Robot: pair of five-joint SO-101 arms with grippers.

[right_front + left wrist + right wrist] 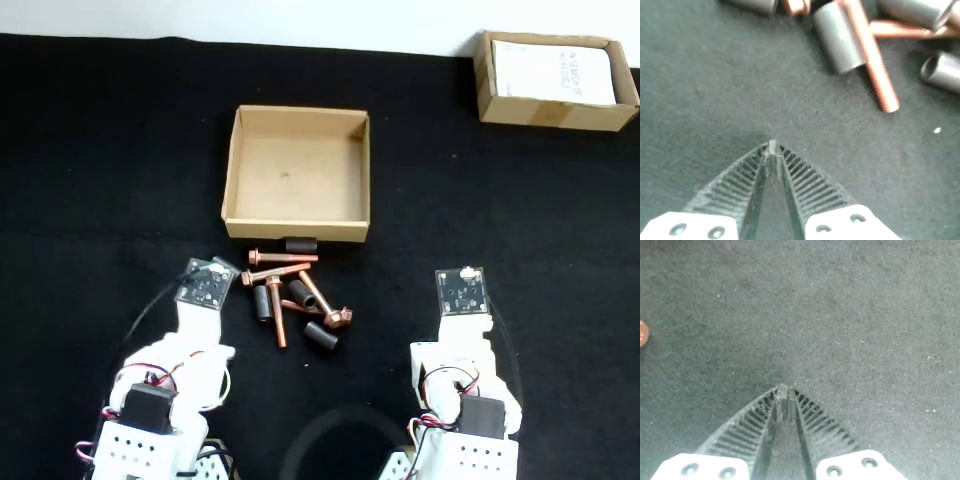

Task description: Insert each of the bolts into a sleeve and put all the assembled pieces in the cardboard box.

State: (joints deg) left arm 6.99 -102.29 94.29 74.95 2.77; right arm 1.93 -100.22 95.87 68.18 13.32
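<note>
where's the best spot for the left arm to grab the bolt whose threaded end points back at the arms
Probably the bolt by its bare threaded end, the left gripper coming down from the arms' side and closing across the shank. That end lies flat and clear of the rest; the head half has a grey sleeve right alongside.

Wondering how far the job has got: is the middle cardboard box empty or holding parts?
Empty. The cardboard box has a bare floor; the bolts and sleeves all lie outside it on the black table.
</note>
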